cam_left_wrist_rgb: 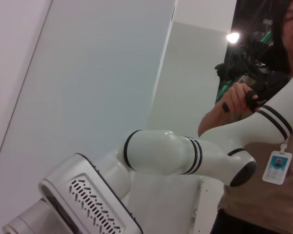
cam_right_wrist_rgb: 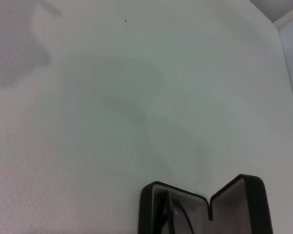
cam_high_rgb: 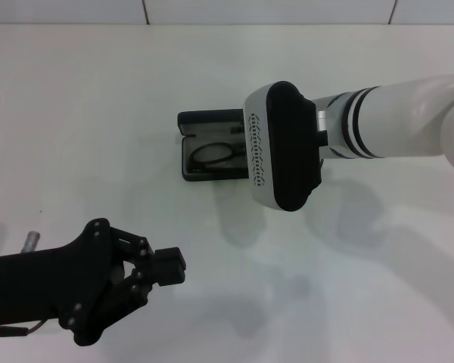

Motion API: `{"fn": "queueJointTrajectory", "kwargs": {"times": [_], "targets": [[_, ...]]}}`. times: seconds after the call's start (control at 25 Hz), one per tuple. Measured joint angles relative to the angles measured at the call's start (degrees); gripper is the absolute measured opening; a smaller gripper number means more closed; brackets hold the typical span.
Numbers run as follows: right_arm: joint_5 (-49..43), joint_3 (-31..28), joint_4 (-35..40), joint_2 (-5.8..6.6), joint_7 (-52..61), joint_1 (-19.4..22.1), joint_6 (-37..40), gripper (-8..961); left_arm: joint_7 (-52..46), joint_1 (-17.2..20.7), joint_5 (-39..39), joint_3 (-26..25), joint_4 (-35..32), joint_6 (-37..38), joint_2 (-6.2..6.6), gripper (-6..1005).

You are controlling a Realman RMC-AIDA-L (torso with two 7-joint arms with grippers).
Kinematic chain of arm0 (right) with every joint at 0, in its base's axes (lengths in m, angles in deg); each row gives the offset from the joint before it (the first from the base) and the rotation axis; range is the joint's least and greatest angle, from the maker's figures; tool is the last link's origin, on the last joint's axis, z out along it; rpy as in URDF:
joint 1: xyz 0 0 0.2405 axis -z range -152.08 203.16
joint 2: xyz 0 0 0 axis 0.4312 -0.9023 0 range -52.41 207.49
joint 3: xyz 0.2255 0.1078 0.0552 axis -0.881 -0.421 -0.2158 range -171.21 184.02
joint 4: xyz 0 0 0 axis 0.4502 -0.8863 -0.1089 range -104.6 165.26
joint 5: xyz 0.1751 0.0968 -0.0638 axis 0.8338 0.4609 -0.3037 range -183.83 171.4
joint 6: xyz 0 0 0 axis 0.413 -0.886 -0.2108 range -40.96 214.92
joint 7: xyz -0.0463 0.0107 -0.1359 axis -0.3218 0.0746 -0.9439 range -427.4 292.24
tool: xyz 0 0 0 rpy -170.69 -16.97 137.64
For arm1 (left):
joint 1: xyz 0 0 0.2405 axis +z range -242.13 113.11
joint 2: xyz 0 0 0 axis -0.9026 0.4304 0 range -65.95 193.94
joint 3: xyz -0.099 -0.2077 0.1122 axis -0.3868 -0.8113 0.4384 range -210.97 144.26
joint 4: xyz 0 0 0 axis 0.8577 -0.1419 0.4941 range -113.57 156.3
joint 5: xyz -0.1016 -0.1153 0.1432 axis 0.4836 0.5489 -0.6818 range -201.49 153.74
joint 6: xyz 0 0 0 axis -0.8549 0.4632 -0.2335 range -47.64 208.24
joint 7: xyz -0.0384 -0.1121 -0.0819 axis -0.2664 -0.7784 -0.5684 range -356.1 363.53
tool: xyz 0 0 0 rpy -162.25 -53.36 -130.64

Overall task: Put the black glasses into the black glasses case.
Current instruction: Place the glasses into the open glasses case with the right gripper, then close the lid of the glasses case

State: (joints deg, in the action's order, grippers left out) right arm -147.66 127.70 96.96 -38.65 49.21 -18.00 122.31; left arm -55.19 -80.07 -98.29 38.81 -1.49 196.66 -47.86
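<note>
The black glasses case [cam_high_rgb: 188,162] lies open in the middle of the white table, its lid [cam_high_rgb: 209,120] on the far side. The black glasses [cam_high_rgb: 212,155] lie inside it, one oval lens showing. My right arm's white wrist housing [cam_high_rgb: 281,147] hangs over the case's right part and hides the rest, including the right gripper. The right wrist view shows the open case [cam_right_wrist_rgb: 149,204] with the glasses [cam_right_wrist_rgb: 176,214] in its grey-lined base. My left gripper [cam_high_rgb: 168,268] is shut and empty, raised at the near left, well apart from the case.
The white table [cam_high_rgb: 98,98] ends at a wall along the back. A person with a badge [cam_left_wrist_rgb: 277,166] stands beyond the right arm [cam_left_wrist_rgb: 185,156] in the left wrist view.
</note>
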Motion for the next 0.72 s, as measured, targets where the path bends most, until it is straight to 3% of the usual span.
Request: {"fn": "queueJointTrajectory", "kwargs": {"times": [0.16,0.52,0.6,0.72], "targets": [[-0.2,-0.1,2.2,0.0,1.4,1.4,1.8,151,0.0,0.2,0.0,0.0,0.0,0.0,-0.03,53],[0.8,-3.8,13.5,0.0,2.0,11.8,4.3,152,-0.2,-0.1,0.3,-1.6,0.0,0.0,-0.27,53],[6.5,-9.1,18.8,0.03,1.8,16.2,8.5,153,-0.3,-0.2,0.4,-2.7,0.0,0.0,-0.3,53],[11.3,-12.9,20.8,0.13,1.4,18.2,12.2,154,-0.5,-0.2,0.5,-4.6,0.0,0.0,-0.35,53]]}}
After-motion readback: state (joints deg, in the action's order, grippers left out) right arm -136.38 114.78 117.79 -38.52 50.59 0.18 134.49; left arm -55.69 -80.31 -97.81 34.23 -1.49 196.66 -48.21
